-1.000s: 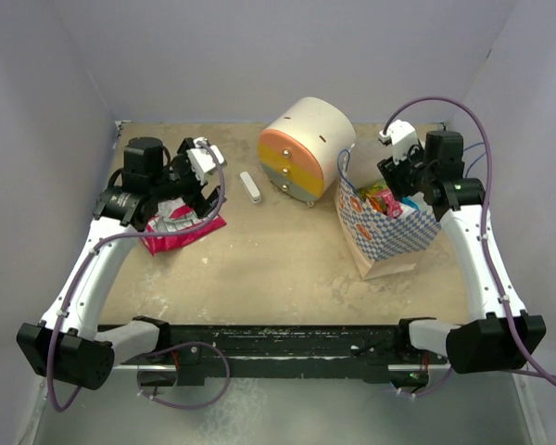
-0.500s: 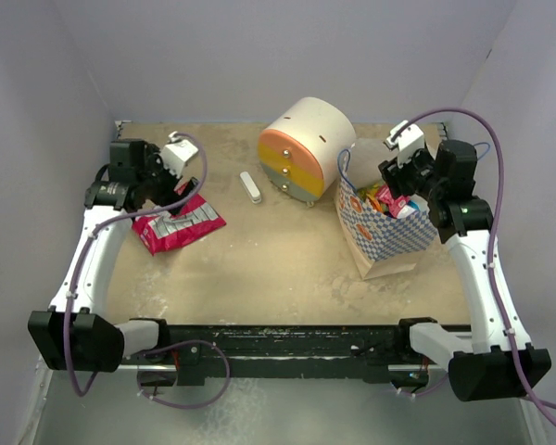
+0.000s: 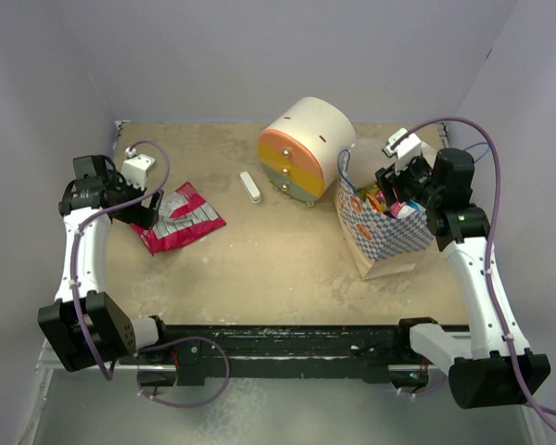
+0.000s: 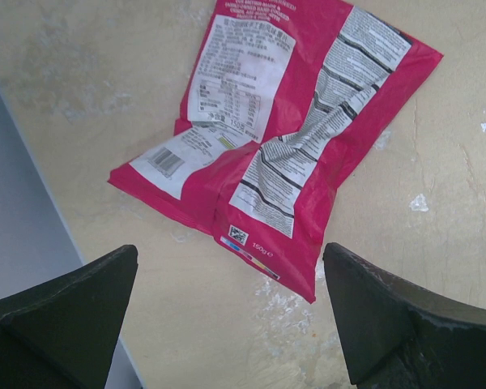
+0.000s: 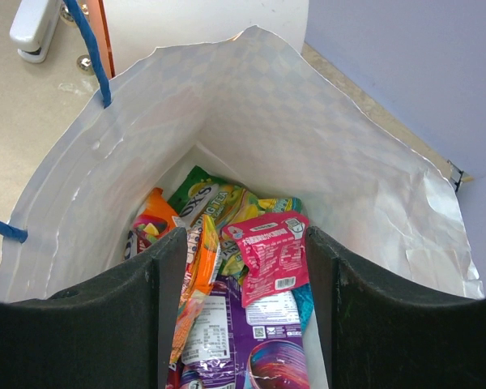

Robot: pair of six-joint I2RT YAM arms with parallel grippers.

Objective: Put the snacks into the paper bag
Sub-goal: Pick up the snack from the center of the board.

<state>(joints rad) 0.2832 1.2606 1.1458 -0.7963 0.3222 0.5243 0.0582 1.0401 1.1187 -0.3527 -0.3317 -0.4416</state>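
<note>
A crumpled pink packet lies label-up on the table, on the left side; my left gripper spreads wide above it, empty. My right gripper, jaws parted and empty, hangs over the paper bag holding colourful snacks.

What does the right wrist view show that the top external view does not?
Only the right wrist view looks deep into the paper bag: a small pink packet lies over a purple packet. Only the top external view shows the large pink packet on the table by the open left gripper. Both show the paper bag holding snacks and the right gripper over it.
</note>
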